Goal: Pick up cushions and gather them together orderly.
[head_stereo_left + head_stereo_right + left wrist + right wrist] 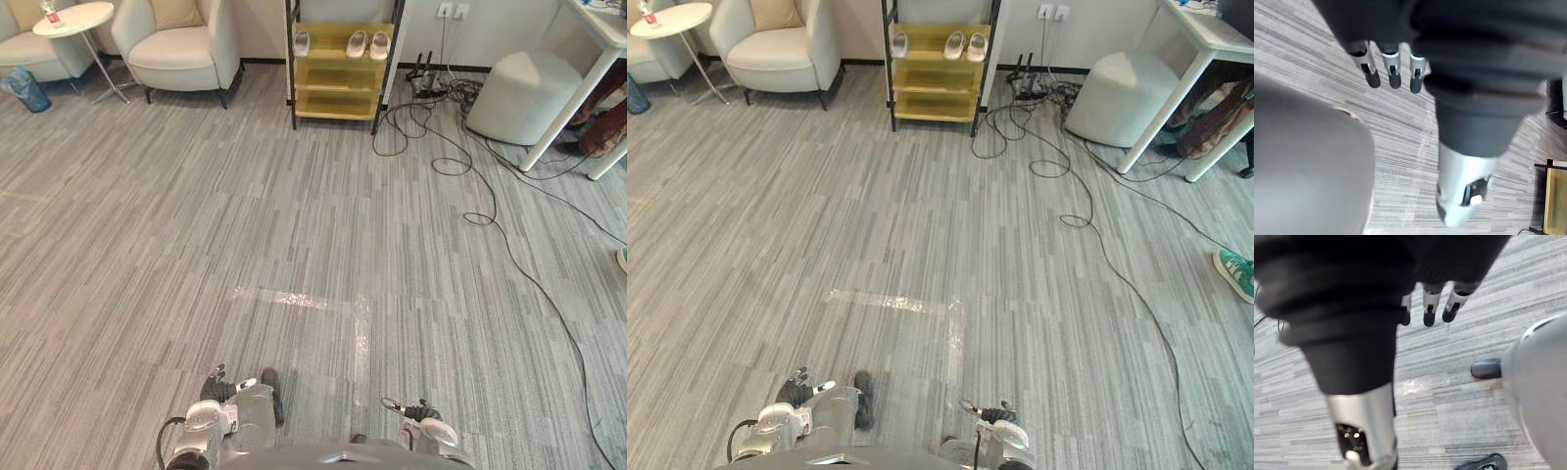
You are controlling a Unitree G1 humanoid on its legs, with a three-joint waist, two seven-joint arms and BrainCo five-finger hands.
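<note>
My left hand (pixel 1392 73), right hand (pixel 1429 308): fingers relaxed, empty, low. Step in hand, I judge: approach far-left armchair (pixel 181 54); face cushion (pixel 176 12) squarely before reaching.

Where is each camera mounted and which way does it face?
Left eye view: on the head, facing forward and down over the carpet to the armchair, cushion and shelf; left hand and right hand at the bottom.
Right eye view: beside it, same scene.
Left wrist view: on the left wrist, along the open left hand to the carpet.
Right wrist view: on the right wrist, along the open right hand to the carpet.
Shared by all: carpet.
</note>
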